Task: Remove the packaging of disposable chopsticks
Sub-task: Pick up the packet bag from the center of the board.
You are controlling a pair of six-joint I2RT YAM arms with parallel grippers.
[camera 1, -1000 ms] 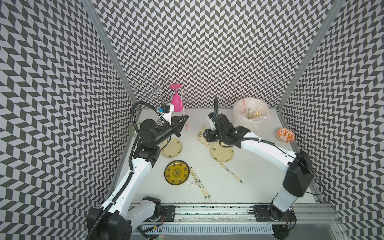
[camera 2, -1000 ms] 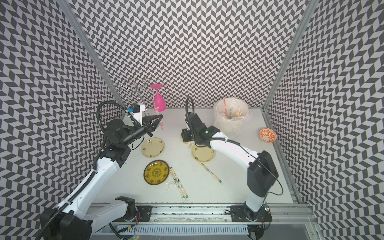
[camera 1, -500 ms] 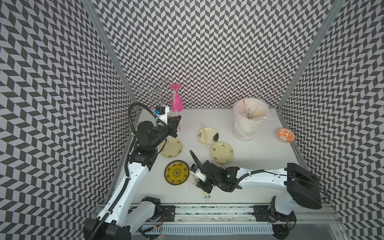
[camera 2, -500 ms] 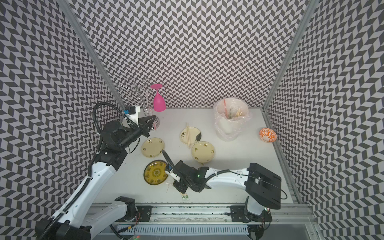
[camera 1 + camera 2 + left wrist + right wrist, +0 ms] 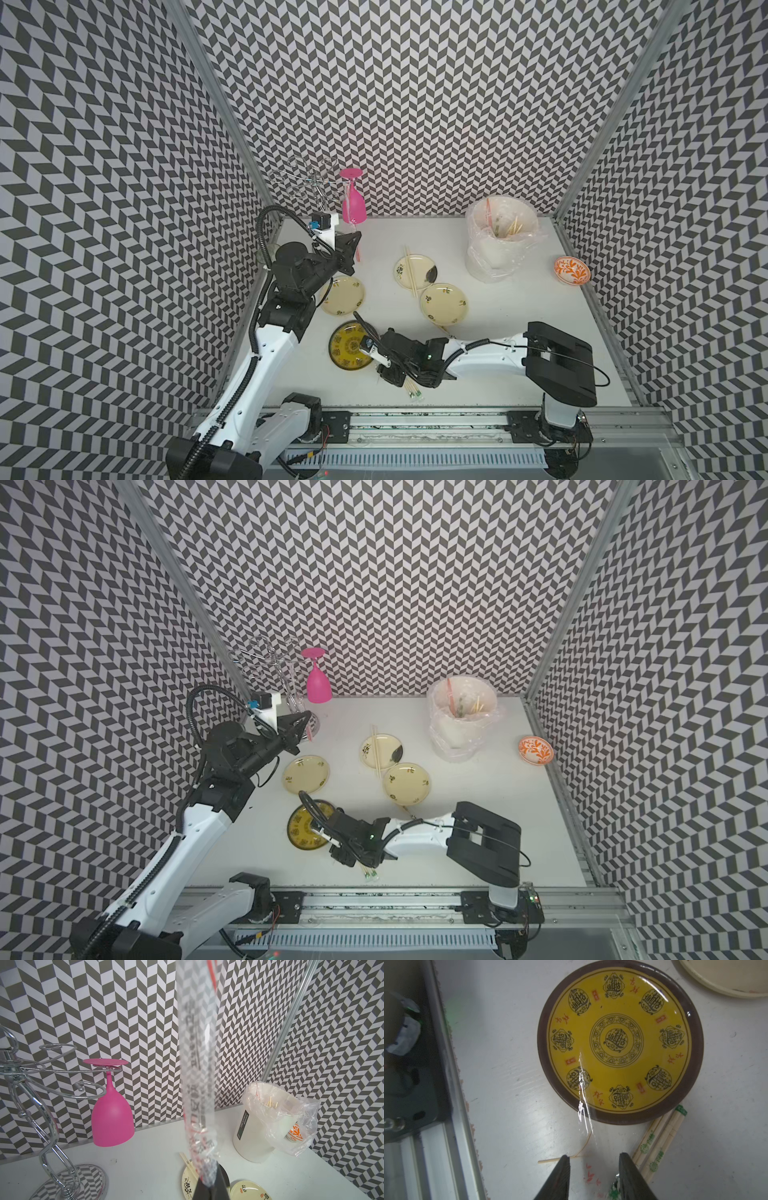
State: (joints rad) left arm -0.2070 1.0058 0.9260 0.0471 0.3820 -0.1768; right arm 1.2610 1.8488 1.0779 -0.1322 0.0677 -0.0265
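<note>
One clear sleeve [image 5: 197, 1068] clamped in left tool [image 5: 211, 1187]; right tool [image 5: 593, 1159] apart beside wrapped chopsticks [image 5: 660, 1138].

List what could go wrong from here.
The left gripper holds the empty sleeve partway along; the limp film could slip free before reaching the bin.
The right gripper stands open with the wrapped chopsticks mostly outside one jaw; closing here may miss them or nudge the yellow plate.

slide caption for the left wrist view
Left gripper shut on a clear red-printed sleeve, pink glass hanging from the wire rack, lined bin behind.
</note>
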